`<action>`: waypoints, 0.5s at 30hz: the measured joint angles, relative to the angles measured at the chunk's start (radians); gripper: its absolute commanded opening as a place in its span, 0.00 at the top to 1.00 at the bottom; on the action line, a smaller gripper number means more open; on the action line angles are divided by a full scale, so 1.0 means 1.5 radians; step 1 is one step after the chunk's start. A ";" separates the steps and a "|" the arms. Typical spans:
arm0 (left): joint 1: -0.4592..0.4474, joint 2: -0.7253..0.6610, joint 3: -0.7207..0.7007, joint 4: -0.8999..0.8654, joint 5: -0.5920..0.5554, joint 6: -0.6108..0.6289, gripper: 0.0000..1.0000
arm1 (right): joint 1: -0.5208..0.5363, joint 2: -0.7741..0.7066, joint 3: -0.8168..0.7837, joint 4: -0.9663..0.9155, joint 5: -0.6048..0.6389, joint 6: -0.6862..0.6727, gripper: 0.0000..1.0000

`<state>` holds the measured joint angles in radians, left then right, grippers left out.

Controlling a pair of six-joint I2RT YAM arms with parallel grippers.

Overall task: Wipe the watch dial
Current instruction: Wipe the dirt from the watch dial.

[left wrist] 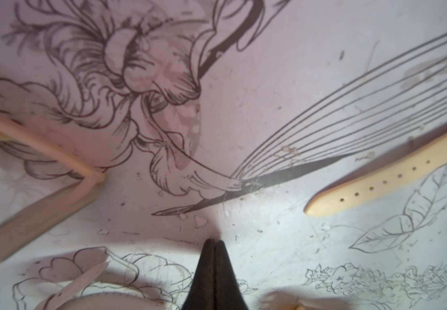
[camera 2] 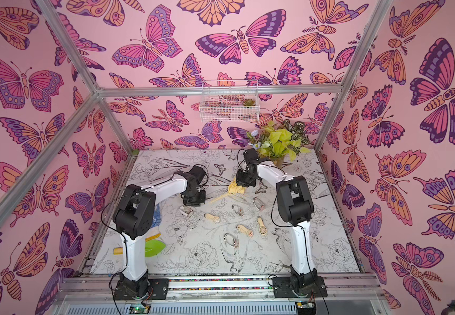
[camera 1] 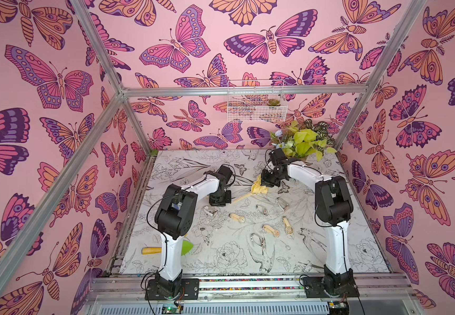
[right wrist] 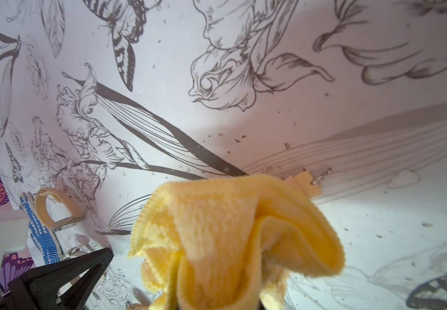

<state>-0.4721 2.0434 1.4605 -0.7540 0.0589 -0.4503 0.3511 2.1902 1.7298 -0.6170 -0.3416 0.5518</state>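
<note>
**Rail up front, yellow cloth over a watch at the back**

Rail (camera 1: 248, 283) closest to me carries both arm bases. Beyond it spreads the table (camera 1: 221, 261), printed with ink flowers and birds. Left arm (camera 1: 177, 212) and right arm (camera 1: 332, 201) both bend over it toward the far middle. A plant (camera 1: 305, 139) fills the far right corner, and a wire basket (camera 1: 256, 101) hangs on the wall above it.

The right claw (camera 1: 268, 181) is clamped on a bunched yellow cloth (camera 1: 259, 188). That cloth covers the head of a cream watch (camera 1: 248, 195), so the dial is hidden, and I cannot tell whether cloth and dial touch. Only the strap (camera 1: 241, 198) shows, flat on the table and pointing toward the left claw (camera 1: 220, 200). From the right wrist, the buckle end (right wrist: 304, 182) peeks out behind the cloth.

The left claw stands near the strap's tip, apart from it. Its wrist view shows the two tips pressed together on nothing, low over the table.

Several other watches (camera 1: 237, 217) lie scattered mid-table, apart from one another.
</note>
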 measured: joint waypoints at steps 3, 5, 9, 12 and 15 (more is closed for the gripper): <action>-0.014 0.000 0.028 -0.009 0.000 0.001 1.00 | 0.000 0.000 0.000 -0.001 -0.006 0.000 1.00; -0.023 0.001 0.055 -0.011 0.003 0.001 1.00 | 0.000 0.000 0.000 -0.001 -0.008 0.000 1.00; -0.040 0.008 0.110 -0.011 0.013 0.001 1.00 | 0.000 0.000 0.000 -0.001 -0.012 0.000 1.00; -0.049 0.026 0.141 -0.008 0.020 0.001 1.00 | 0.001 0.000 0.000 -0.001 -0.012 0.000 1.00; -0.053 0.049 0.152 -0.009 0.026 -0.001 1.00 | 0.001 0.000 0.000 -0.001 -0.012 0.000 1.00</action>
<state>-0.5510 2.1166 1.6886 -0.7670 0.0978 -0.4522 0.3527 2.1906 1.7298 -0.6182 -0.3599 0.5522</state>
